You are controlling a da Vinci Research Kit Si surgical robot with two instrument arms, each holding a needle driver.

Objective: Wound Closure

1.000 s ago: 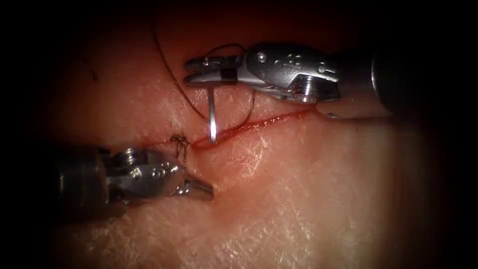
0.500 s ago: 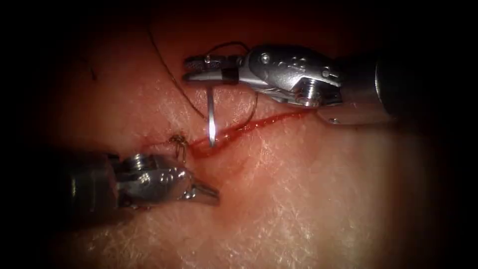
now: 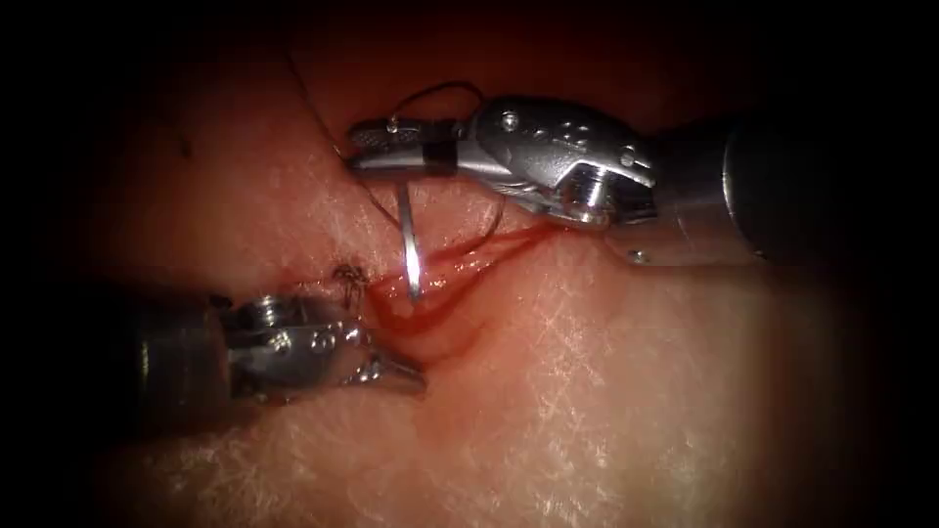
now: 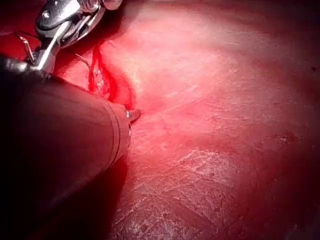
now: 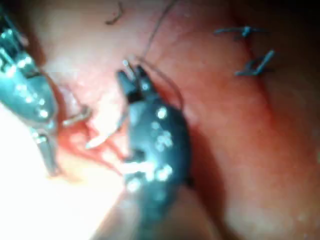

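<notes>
— Steel, thin and curved: the needle hangs from the right tool, whose jaws are clamped on its upper end. Its bright tip points down at the cut, at the wet red opening; I cannot tell whether the point is in the tissue or only touching it.

— And the thread?

— Dark and fine. It arches over the right tool's jaws, and another strand runs up across the tissue on the left into shadow, where it is lost. A small dark knot sits at the left end of the cut.

— What about the other tool?

— The left tool lies low and left of the cut, its tapered jaws together, pressing on the pale, fibrous tissue just below the wound. They appear to hold nothing. Red fluid pools glossy in the gape beside them.

— The close cameras?

— In the left wrist view the dark shaft is the left tool itself. In the right wrist view the right tool is blurred; the needle shows as a pale streak.
</notes>
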